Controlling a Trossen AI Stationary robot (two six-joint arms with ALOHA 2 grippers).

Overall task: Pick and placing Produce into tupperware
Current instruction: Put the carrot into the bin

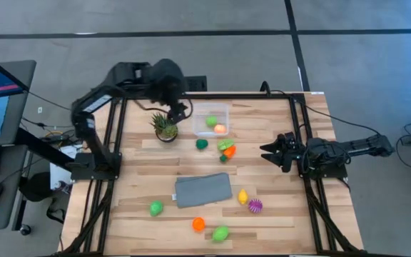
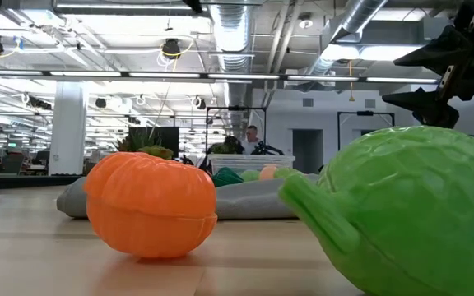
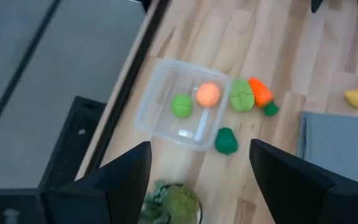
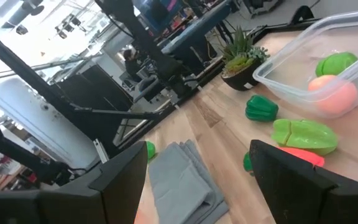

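The clear tupperware (image 1: 211, 120) stands near the table's far edge and holds a green piece (image 3: 181, 105) and a peach piece (image 3: 208, 94). Just in front of it lie a dark green piece (image 1: 202, 143), a light green one (image 3: 242, 94) and an orange one (image 3: 260, 91). Yellow (image 1: 242, 196), spiky purple (image 1: 255, 205), green (image 1: 155, 208), orange (image 1: 198, 223) and green (image 1: 220, 233) pieces lie nearer the front edge. My left gripper (image 1: 179, 107) hovers open above the potted plant, left of the tub. My right gripper (image 1: 270, 151) is open, right of the produce, pointing left.
A spiky potted plant (image 1: 165, 128) stands left of the tub, under my left gripper. A flat grey cloth (image 1: 203, 190) lies mid-table. Dark frame rails (image 1: 302, 135) run along the table's left and right sides. In the low view a person shows in the room behind.
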